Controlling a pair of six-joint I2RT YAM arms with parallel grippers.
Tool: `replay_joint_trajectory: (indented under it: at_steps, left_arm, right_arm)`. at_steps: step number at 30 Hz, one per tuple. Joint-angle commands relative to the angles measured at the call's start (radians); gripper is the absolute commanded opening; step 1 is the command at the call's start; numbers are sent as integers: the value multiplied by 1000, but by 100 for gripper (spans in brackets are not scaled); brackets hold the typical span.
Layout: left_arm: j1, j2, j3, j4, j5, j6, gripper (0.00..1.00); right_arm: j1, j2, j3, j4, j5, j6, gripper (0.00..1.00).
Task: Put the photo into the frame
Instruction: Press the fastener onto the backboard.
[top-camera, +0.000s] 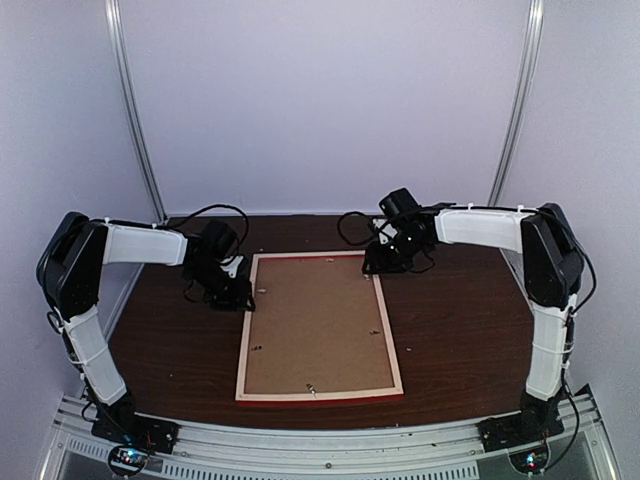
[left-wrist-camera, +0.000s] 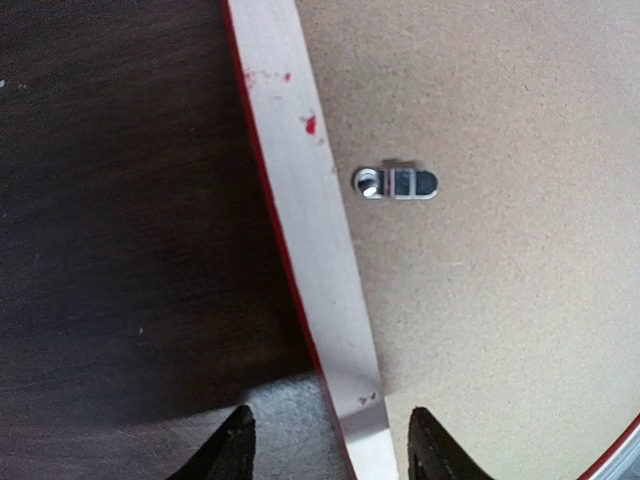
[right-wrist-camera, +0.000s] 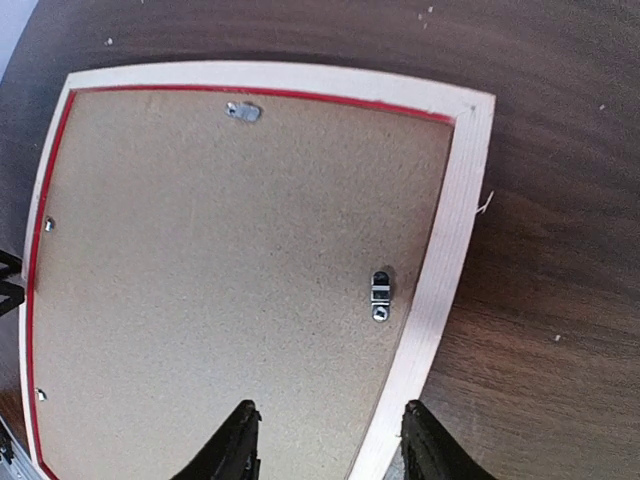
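Frame (top-camera: 247, 335) lay face down on the desk (top-camera: 460, 330), bare wood up, with the brown backing board (top-camera: 318, 325) seated inside. Left tool (left-wrist-camera: 330, 440) was spread, straddling the left rail without pinching it. Right tool (right-wrist-camera: 325, 440) was spread over the far right corner, gripping nothing.

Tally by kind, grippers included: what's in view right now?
frame: 1
backing board: 1
metal clips: 4 showing in the right wrist view
grippers: 2, left gripper and right gripper
Total: 8

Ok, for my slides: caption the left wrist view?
Left gripper open astride the face-down frame's pale rail, metal clip on backing board.
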Motion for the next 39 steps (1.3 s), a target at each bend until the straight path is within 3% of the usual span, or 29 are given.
replay_joint_trajectory:
  at_steps: [1,11,23,33,39]
  left_arm:
    - [-5,27,30,-4,-7,14,50]
    - [-39,61,35,-12,-53,1,42]
    - [-99,49,-12,3,-111,-29,20]
    - [-110,25,-30,4,-104,-62,16]
    - [-117,10,-39,9,-105,-95,16]
  right_arm:
    - [-1,-78,-22,-4,76,-29,49]
    - [-2,-77,-75,29,68,-18,49]
    - [-3,-50,-70,21,157,-5,50]
    - [-22,82,41,-1,199,13,52]
    - [-23,73,11,-17,205,6,52]
